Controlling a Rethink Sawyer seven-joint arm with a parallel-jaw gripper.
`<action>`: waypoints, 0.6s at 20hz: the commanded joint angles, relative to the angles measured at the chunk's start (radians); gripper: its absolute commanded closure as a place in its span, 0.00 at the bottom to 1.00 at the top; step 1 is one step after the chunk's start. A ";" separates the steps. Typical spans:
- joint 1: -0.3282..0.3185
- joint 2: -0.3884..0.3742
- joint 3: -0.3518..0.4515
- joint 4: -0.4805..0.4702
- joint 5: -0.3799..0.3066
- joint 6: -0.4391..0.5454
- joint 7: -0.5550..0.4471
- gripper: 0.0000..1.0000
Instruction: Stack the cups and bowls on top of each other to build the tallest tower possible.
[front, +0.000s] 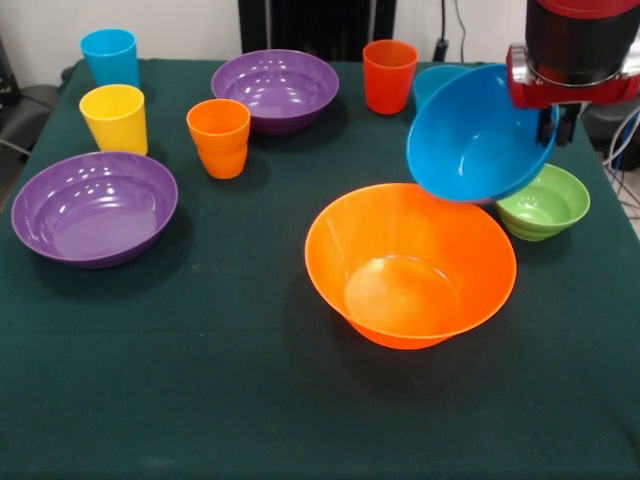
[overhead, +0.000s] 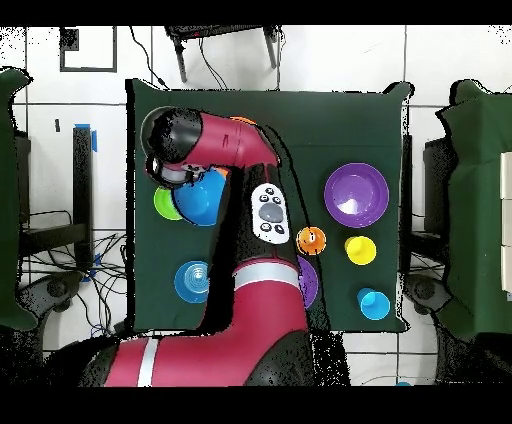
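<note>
My gripper is shut on the right rim of the deep blue bowl and holds it tilted in the air, above the far right rim of the large orange bowl. The small green bowl sits just right of them. The translucent light blue bowl and the red-orange cup stand behind. Two purple bowls, the orange cup, the yellow cup and the light blue cup stand at the left. In the overhead view the arm hides the orange bowl; the blue bowl shows.
The dark green tablecloth covers the table. In the overhead view, chairs and cables lie around the table, and the red arm crosses its middle.
</note>
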 joint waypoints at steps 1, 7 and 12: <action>-0.043 0.030 0.060 -0.090 -0.105 0.078 -0.086 1.00; -0.062 0.034 0.073 -0.116 -0.125 0.124 -0.110 1.00; -0.085 0.055 0.095 -0.158 -0.142 0.168 -0.139 1.00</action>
